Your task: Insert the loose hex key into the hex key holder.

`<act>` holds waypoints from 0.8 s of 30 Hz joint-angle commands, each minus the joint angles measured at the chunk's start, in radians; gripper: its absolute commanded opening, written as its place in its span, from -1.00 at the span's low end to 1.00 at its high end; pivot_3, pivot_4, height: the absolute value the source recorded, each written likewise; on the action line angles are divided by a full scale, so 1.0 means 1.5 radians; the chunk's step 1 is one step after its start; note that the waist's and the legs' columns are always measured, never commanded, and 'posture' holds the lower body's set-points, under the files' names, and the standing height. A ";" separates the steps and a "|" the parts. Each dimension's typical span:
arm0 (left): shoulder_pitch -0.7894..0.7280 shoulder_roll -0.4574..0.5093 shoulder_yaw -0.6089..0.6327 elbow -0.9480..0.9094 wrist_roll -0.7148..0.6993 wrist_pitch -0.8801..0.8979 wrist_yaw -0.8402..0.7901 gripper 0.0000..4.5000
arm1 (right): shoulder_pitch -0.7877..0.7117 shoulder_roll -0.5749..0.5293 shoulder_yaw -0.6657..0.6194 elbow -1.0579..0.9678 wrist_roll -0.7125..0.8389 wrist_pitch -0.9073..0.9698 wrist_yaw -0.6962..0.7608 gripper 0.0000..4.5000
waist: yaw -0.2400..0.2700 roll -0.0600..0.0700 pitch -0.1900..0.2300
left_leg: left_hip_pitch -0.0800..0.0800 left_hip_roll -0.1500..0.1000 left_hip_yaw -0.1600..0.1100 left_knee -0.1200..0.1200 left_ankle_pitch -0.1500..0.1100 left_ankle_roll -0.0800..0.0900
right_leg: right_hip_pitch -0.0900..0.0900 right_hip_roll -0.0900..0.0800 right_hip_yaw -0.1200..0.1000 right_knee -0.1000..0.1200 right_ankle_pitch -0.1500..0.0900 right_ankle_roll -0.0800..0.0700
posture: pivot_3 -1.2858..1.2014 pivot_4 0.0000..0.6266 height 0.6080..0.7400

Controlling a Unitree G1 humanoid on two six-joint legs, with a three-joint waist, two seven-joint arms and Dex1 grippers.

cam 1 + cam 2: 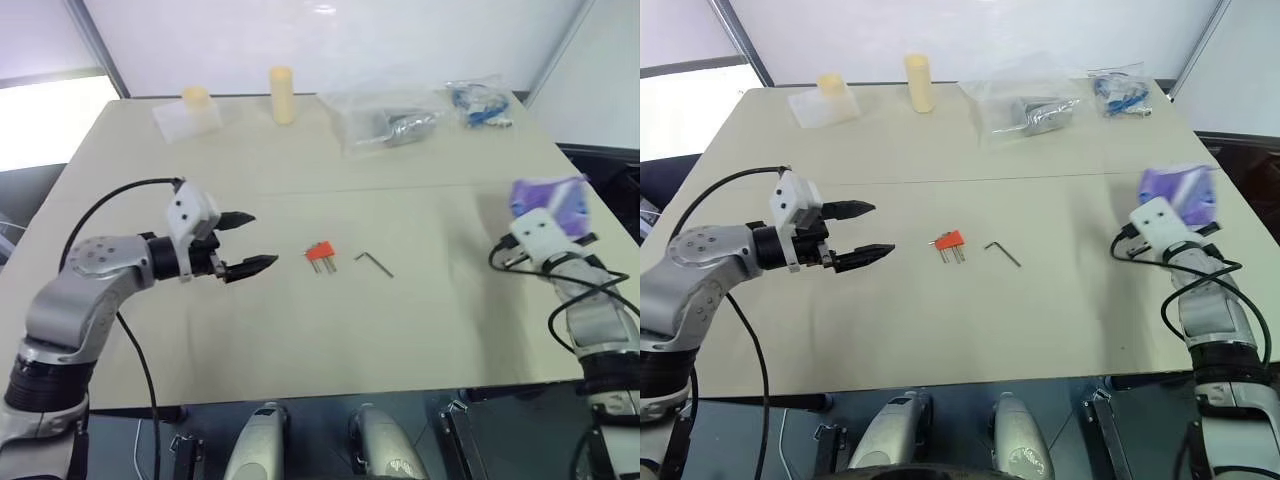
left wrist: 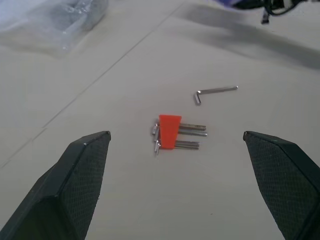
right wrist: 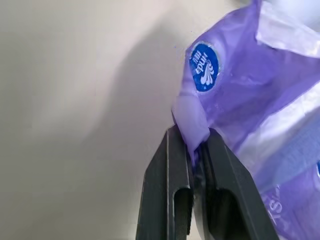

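Left pincer [image 1: 247,243] gapes wide beside the red plastic hex key holder [image 1: 320,252]; thin grey L-shaped hex key [image 1: 373,262] lies just beyond on the matte counter [image 1: 300,340]. Right pincer [image 3: 192,150] pinches a crinkly purple plastic bag [image 3: 250,100].

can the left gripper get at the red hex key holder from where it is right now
Probably yes. The left gripper hangs open, pointing at the hex key holder, with bare table between them. The loose hex key lies beyond the holder, out of the way.
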 commanded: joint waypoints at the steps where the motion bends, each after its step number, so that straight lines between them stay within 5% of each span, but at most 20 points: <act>1: -0.006 -0.001 0.001 -0.008 0.011 -0.019 -0.001 1.00 | -0.035 0.040 -0.062 0.012 0.019 0.097 -0.088 -0.99 | -0.001 0.000 0.000 | 0.000 0.000 0.000 0.000 0.000 0.000 | 0.000 0.000 0.000 0.000 0.000 0.000 | 0.03 -0.52 1.00; 12: 0.023 -0.007 0.005 -0.039 0.014 -0.015 0.016 1.00 | -0.174 0.086 -0.266 0.121 0.139 0.267 -0.271 -0.99 | -0.001 0.000 0.000 | 0.000 0.000 0.001 -0.001 0.000 0.000 | 0.000 0.000 0.000 0.000 0.000 0.000 | 0.03 -0.52 1.00; 21: 0.026 -0.008 0.002 -0.040 0.016 -0.017 0.018 1.00 | -0.175 0.093 -0.259 0.097 0.163 0.287 -0.275 -0.99 | -0.004 0.000 0.000 | 0.000 0.000 0.002 -0.001 0.000 0.000 | -0.001 0.001 0.001 0.000 0.000 0.000 | 0.03 -0.52 1.00; 24: 0.025 -0.008 0.002 -0.036 0.017 -0.019 0.016 1.00 | -0.166 0.098 -0.253 0.078 0.167 0.292 -0.273 -0.55 | -0.005 0.000 0.000 | 0.000 0.000 0.002 -0.002 0.000 0.000 | -0.001 0.001 0.001 0.000 0.000 0.000 | 0.03 -0.52 1.00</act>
